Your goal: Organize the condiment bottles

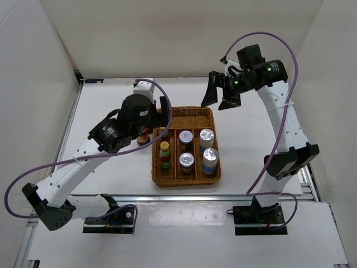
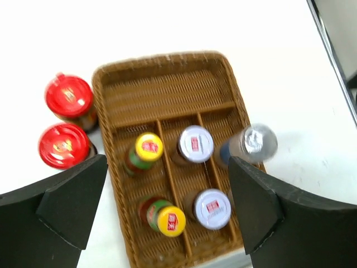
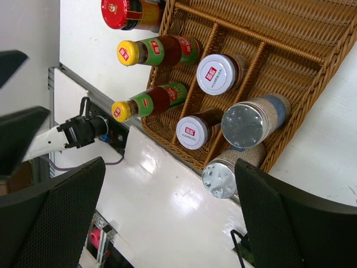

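Red-lidded squat jars (image 2: 64, 145) stand beside the brown wicker tray (image 2: 167, 89); left fingers (image 2: 72, 195) and right fingers (image 3: 61, 218) gape empty.

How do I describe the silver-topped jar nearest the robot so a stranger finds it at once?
Find the wicker tray on the table. In its right column stand two silver-topped jars; take the near jar, toward the arm bases. Unlike the white-lidded jars beside it, its top has no red label.

Wicker tray (image 2: 162, 57): far compartment (image 2: 167, 92) left open; near lanes blocked by six bottles (image 2: 195, 144); left side crowded by two red-lidded jars (image 2: 68, 96).
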Controlling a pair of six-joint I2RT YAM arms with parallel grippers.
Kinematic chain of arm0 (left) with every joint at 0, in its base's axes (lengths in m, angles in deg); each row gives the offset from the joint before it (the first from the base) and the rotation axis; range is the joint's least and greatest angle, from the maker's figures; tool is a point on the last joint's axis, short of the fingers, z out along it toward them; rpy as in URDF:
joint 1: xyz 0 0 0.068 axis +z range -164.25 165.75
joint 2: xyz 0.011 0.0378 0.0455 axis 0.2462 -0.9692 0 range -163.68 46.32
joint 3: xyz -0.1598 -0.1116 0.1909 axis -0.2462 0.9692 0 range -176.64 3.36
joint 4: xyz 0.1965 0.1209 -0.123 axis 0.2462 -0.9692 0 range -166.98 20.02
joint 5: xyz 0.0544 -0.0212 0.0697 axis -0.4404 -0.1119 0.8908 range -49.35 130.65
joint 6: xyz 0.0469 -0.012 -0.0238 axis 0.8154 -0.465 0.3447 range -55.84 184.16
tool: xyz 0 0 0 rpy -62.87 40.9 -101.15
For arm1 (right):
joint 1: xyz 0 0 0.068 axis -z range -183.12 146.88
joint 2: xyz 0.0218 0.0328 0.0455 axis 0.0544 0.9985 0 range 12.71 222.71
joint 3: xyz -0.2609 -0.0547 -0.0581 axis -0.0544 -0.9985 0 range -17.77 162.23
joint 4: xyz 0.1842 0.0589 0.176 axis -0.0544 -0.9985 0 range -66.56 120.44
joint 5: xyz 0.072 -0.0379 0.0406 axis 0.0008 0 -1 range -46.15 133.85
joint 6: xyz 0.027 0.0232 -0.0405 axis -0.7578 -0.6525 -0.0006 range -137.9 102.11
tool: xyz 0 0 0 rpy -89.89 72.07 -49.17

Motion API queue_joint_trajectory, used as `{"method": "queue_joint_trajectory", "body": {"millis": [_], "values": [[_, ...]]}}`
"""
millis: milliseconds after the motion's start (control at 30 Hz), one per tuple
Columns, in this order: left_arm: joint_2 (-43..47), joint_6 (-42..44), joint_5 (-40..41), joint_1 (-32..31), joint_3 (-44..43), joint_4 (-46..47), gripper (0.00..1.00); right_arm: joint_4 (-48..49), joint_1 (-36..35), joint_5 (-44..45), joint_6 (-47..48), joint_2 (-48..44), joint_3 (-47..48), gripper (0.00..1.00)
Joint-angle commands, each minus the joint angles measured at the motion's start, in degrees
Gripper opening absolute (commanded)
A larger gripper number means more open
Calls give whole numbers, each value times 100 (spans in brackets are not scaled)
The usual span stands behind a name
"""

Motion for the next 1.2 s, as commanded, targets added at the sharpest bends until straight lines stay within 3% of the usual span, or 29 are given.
{"method": "queue_joint_trajectory", "body": {"millis": [0, 67, 167, 300, 367, 633, 933, 1167], "values": [[-101, 225, 626, 110, -252, -18, 100, -1238, 17, -45, 57, -11, 204, 100], [-101, 225, 681, 426, -252, -71, 100, -1238, 17, 7, 57, -11, 265, 100], [-224, 224, 103, 1278, -94, -71, 100, -1238, 17, 8, 57, 41, 318, 100], [-1003, 524, -698, 2376, -391, -71, 100, -1238, 17, 8, 110, 42, 319, 100], [-1304, 734, -1118, 2589, -559, 16, 100, -1238, 17, 8, 110, 42, 319, 100], [-2674, 1095, -1701, 2730, -999, 351, 100, -1238, 17, 174, 110, -142, 319, 100], [-3247, 981, -1807, 2730, -877, 351, 100, -1238, 17, 430, 110, -196, 371, 100], [-3362, 919, -1693, 2730, -762, 351, 84, -1238, 17, 430, 110, -196, 424, 100]]}}
